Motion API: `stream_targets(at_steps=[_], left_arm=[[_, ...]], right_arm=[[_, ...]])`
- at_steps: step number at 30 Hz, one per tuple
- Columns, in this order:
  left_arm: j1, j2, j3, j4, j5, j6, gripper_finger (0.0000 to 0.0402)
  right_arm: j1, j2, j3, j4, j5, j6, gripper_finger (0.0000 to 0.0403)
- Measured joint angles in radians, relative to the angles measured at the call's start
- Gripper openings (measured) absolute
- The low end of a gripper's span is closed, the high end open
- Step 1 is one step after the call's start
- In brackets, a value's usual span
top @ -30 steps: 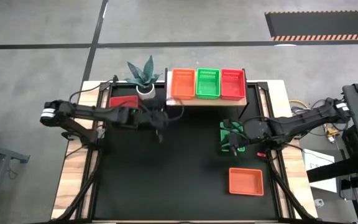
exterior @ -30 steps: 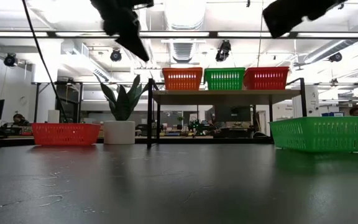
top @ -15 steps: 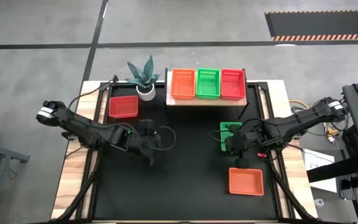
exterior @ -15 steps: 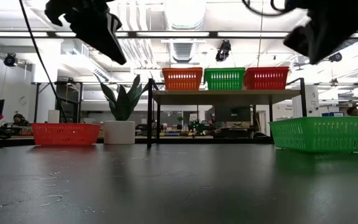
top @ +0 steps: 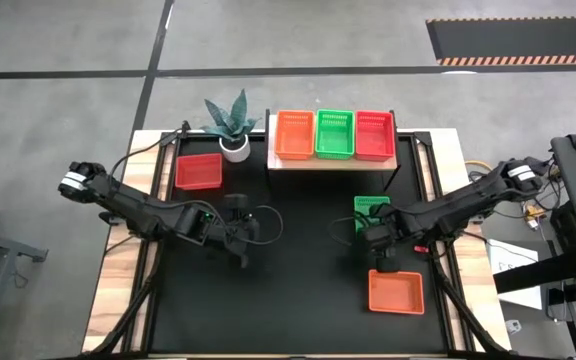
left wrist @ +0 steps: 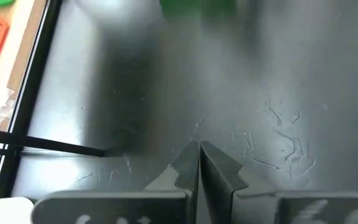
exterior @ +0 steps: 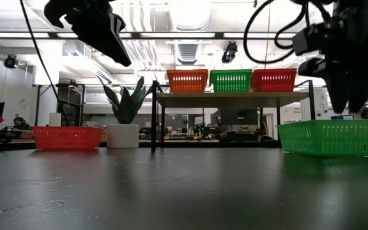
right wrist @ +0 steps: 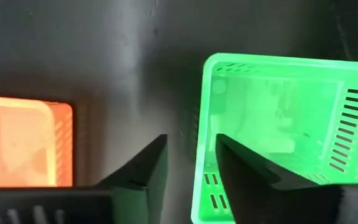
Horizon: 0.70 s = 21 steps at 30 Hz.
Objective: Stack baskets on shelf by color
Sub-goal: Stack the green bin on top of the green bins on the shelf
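A: While the left gripper is hanging over bare mat with its fingers pressed together and nothing between them, what is sitting on the left side?

B: A red basket is lying by the plant, well apart from that gripper. The arm swung away from it a second ago and is hardly moving now.

A: And the shelf?

B: It is carrying an orange stack, a green stack and a red stack, side by side.

A: Farther right?

B: The right gripper is drifting off the green basket toward the orange basket. Its fingers are parted and empty, one just over the green rim.

A: Meaning?

B: Three baskets are waiting on the mat; I judge the right arm is choosing between its two.
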Motion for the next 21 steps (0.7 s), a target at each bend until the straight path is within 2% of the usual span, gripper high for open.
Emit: stream_targets(at_steps=[4,9,14,21], left_arm=[[0.0,0.0,-0.001,-0.003,-0.001,0.0,0.0],[0.0,0.0,-0.001,-0.003,-0.008,0.001,0.0],[0.0,0.0,-0.001,-0.004,-0.021,0.002,0.0],[0.0,0.0,-0.002,-0.004,-0.021,0.002,0.0]], right_arm=[[0.0,0.042,0.0,0.001,0.034,-0.007,0.0157],[-0.001,0.102,0.0,0.007,0.079,0.006,0.0154],[-0.001,0.161,0.0,0.017,0.079,0.008,0.0126],[-0.001,0.207,-0.001,0.018,0.078,0.007,0.0061]])
